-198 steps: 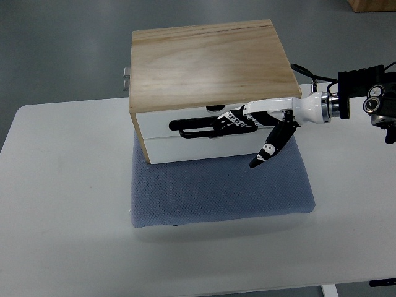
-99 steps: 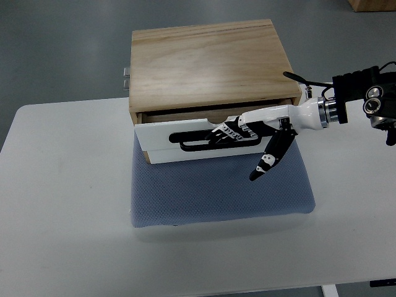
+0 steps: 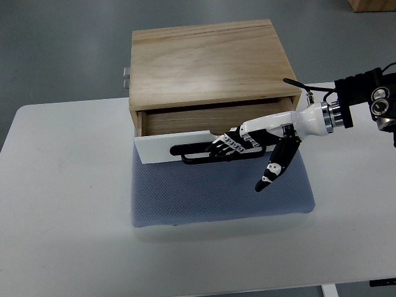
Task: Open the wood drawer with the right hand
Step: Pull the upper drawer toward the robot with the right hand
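Wood drawer (image 3: 185, 146) sits partly pulled out of the wooden box (image 3: 207, 62), white front panel tilted slightly, left end nearer the camera side, open gap showing the drawer's brown inside behind the panel. Black handle (image 3: 201, 151) runs along the front panel. Right hand (image 3: 247, 139) reaches in from the right edge, fingers (image 3: 226, 143) curled around the handle's right part, grasping it; thumb (image 3: 275, 167) hangs down and away from the panel, pointing toward the pad, touching nothing I can tell. White forearm leads back to a black wrist unit (image 3: 362, 99) at the right edge. Box stands on the rear part of a blue-grey foam pad (image 3: 216, 195), pad lying on a white table (image 3: 68, 204); the pulled-out drawer front overhangs the pad. Small metal hinge piece (image 3: 125, 79) sticks out at the box's back left. Grey floor beyond the table.
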You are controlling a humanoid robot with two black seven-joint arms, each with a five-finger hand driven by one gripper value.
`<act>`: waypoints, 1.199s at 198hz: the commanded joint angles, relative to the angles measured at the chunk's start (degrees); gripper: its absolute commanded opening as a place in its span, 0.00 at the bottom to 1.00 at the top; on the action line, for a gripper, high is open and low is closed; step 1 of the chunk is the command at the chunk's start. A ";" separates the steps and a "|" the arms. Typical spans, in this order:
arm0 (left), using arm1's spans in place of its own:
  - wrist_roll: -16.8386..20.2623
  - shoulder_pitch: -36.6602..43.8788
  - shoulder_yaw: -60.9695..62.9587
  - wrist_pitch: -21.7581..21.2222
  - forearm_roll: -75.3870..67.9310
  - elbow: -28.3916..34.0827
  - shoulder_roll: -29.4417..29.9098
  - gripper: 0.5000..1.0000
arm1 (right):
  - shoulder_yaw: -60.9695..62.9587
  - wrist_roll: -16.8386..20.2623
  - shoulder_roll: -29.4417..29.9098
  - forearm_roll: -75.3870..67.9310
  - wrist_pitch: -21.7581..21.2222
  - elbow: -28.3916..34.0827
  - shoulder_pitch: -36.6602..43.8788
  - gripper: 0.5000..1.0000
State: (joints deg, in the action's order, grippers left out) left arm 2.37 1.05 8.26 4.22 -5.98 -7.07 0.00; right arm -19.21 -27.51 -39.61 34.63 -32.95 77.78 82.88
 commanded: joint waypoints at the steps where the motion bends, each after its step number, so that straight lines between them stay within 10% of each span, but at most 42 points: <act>1: 0.00 0.00 0.00 0.00 0.00 0.04 0.00 1.00 | -0.04 0.00 -0.12 0.00 -0.62 0.44 0.18 0.89; 238: 0.00 0.00 0.00 0.00 0.00 0.04 0.00 1.00 | 1.10 1.67 -1.79 -0.53 -2.05 2.38 0.09 0.89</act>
State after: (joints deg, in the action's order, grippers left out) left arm 2.37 1.05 8.26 4.22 -5.98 -7.09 0.00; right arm -18.19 -25.85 -41.38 34.09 -35.01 80.13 83.08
